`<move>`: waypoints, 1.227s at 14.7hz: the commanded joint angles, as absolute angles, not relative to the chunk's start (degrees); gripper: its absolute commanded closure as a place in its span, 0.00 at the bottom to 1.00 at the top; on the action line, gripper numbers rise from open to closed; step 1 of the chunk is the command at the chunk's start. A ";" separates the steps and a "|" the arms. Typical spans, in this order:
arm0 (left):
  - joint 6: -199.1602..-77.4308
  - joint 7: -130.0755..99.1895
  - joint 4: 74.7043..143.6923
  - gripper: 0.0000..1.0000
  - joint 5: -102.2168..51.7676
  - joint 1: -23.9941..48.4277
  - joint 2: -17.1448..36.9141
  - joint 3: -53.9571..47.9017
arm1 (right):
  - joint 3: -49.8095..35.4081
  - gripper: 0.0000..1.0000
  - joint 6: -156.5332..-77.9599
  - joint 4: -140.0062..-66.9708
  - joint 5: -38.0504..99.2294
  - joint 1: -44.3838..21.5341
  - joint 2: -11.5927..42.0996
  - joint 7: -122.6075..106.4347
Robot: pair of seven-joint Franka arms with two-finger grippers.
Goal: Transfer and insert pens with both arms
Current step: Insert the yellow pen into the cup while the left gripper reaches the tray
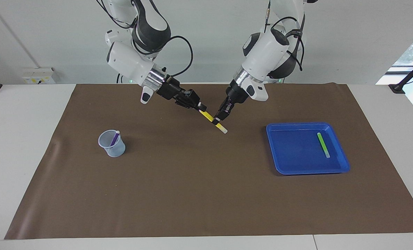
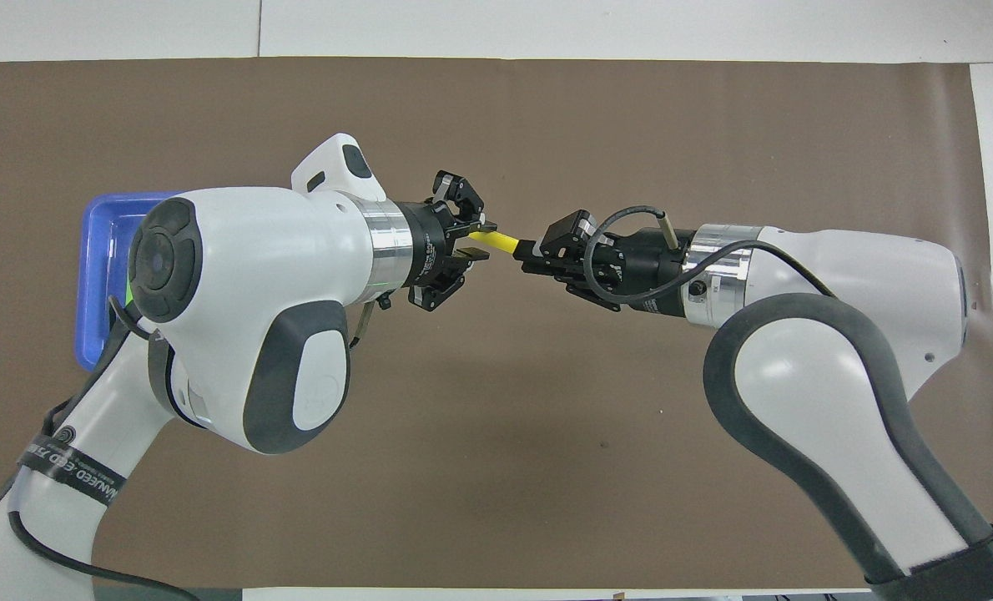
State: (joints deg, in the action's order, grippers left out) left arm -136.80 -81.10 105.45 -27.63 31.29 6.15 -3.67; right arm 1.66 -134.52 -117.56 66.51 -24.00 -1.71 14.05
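A yellow pen (image 1: 210,118) (image 2: 496,240) hangs in the air between my two grippers over the middle of the brown mat. My right gripper (image 1: 199,105) (image 2: 532,250) is shut on its uncapped end. My left gripper (image 1: 221,119) (image 2: 473,240) stands around the pen near its pale cap (image 1: 224,130), with its fingers spread on either side of it. A purple pen (image 1: 115,138) stands in a clear cup (image 1: 111,147). A green pen (image 1: 323,144) lies in a blue tray (image 1: 279,152).
The cup stands toward the right arm's end of the mat and the tray toward the left arm's end. In the overhead view the left arm covers most of the tray (image 2: 96,250) and the right arm hides the cup. The brown mat (image 1: 199,194) covers the table.
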 commanded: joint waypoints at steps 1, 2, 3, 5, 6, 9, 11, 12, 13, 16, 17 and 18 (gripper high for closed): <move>-134.04 -74.56 106.96 0.00 -27.77 31.29 4.83 -2.90 | 1.67 1.00 -131.32 -116.63 66.01 -22.59 -1.58 14.07; -131.95 -71.57 107.05 0.00 -27.69 30.59 4.40 -2.81 | 1.67 1.00 -129.13 -116.20 63.92 -21.20 -1.58 13.63; -129.14 -67.89 107.40 0.00 -27.25 28.93 4.13 -2.73 | 1.67 1.00 -125.11 -114.36 59.55 -18.75 -1.50 13.19; -125.44 -60.24 107.40 0.00 -22.26 25.77 3.78 -2.81 | 1.67 1.00 -114.83 -109.62 49.79 -13.38 -0.80 12.66; -124.64 -57.42 107.49 0.00 -21.11 24.45 3.69 -2.81 | 1.67 1.00 -109.30 -106.64 44.61 -11.01 -0.27 11.09; -124.54 -45.74 110.64 0.00 -18.91 19.79 2.47 -2.81 | 1.84 1.00 -95.84 -99.60 29.41 -3.98 0.96 -0.56; -125.15 -38.19 115.55 0.00 -14.26 16.72 0.36 -2.81 | 1.85 1.00 -93.17 -97.83 18.08 -0.80 1.23 -15.04; -125.42 -32.66 117.75 0.00 -12.93 14.35 -0.34 -2.81 | 1.85 1.00 -93.08 -97.56 11.84 -0.53 1.67 -21.38; -125.42 -27.04 119.08 0.00 -12.83 11.80 -0.35 -2.81 | 1.85 1.00 -93.69 -97.82 7.34 -0.53 1.76 -25.45; -125.94 -11.04 121.20 0.00 -12.31 4.24 0.26 -2.81 | 1.93 1.00 -94.39 -99.04 2.55 1.57 1.41 -29.09; -126.21 -6.55 121.29 0.00 -11.52 2.39 0.70 -2.81 | 1.93 1.00 -95.44 -100.53 2.37 2.63 1.06 -29.79; -126.65 -2.68 121.29 0.00 -9.77 0.55 1.75 -2.81 | 1.93 1.00 -97.19 -101.59 2.11 2.72 0.97 -31.88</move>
